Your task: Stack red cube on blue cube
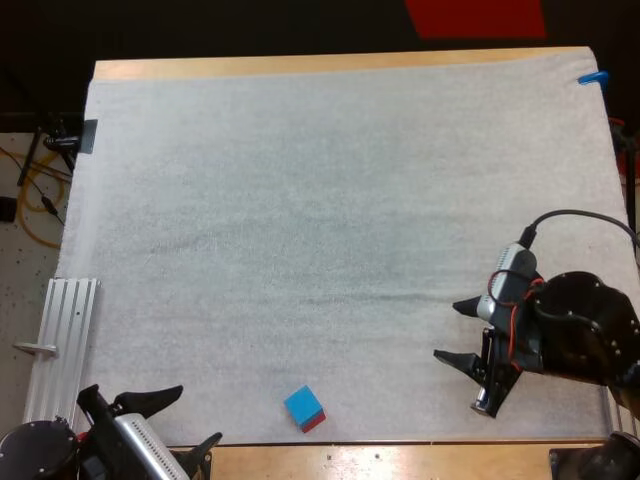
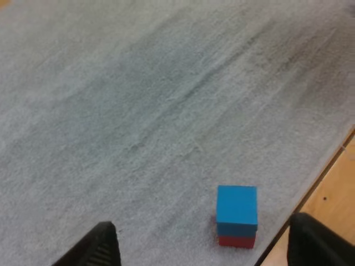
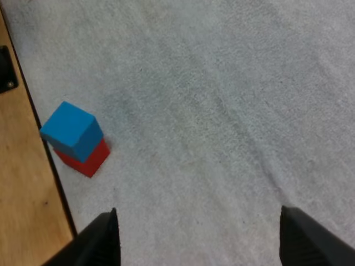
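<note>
Blue cube (image 1: 300, 404): atop red cube (image 1: 316, 423), at mat's (image 1: 300, 200) near edge.
Left end effector (image 1: 198, 415): released, near-left of cubes.
Right end effector (image 1: 446, 330): released, right.
Risk: order looks reversed; regrasping may topple both.

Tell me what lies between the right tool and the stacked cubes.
Nothing but bare white mat separates the right tool from the blue cube sitting on the red cube, as the high view shows.

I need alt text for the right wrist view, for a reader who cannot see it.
A blue cube sits on top of a red cube on the white mat, close to its edge by the wooden table. The right gripper has its black fingers open, clear of both cubes.
</note>
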